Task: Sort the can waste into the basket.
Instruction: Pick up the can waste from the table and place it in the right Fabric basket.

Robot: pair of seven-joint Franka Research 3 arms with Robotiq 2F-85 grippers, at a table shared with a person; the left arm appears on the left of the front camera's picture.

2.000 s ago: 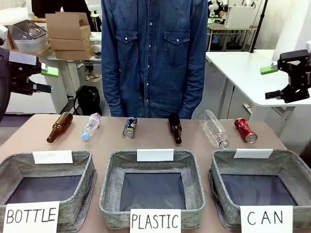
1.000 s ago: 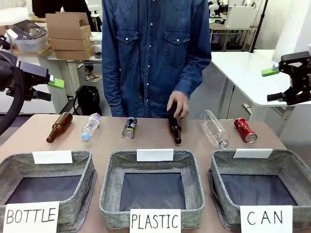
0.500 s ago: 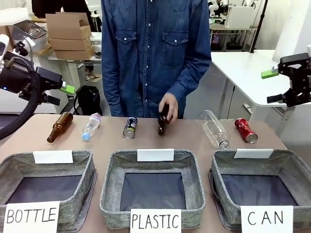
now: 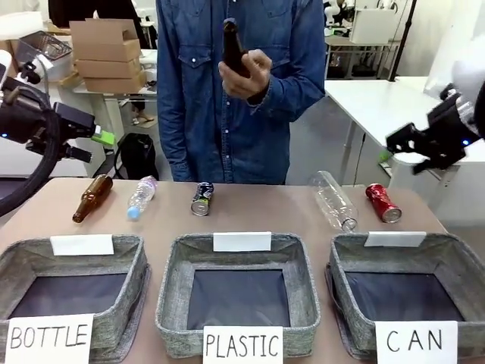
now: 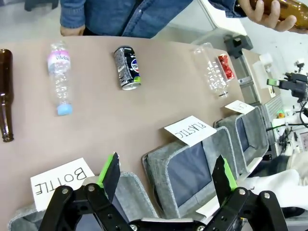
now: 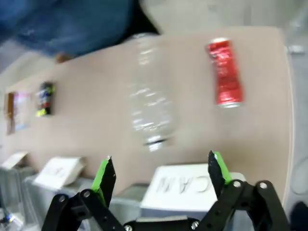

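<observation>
Red can (image 4: 383, 203): crushed, shiny, on its side, far right of surface (image 4: 242, 216) | Dark can (image 4: 201, 199): pale print, silver ends, on its side, far middle | CAN basket (image 4: 451, 246): grey woven, upright, dark lining showing, near right

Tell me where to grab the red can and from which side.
Grip the red can across its middle, likely best coming straight down from above. It lies on its side on the table, so its long flanks are exposed, and the clear bottle beside it lies apart, leaving room for a finger. The open right pincer is nearest.
</observation>
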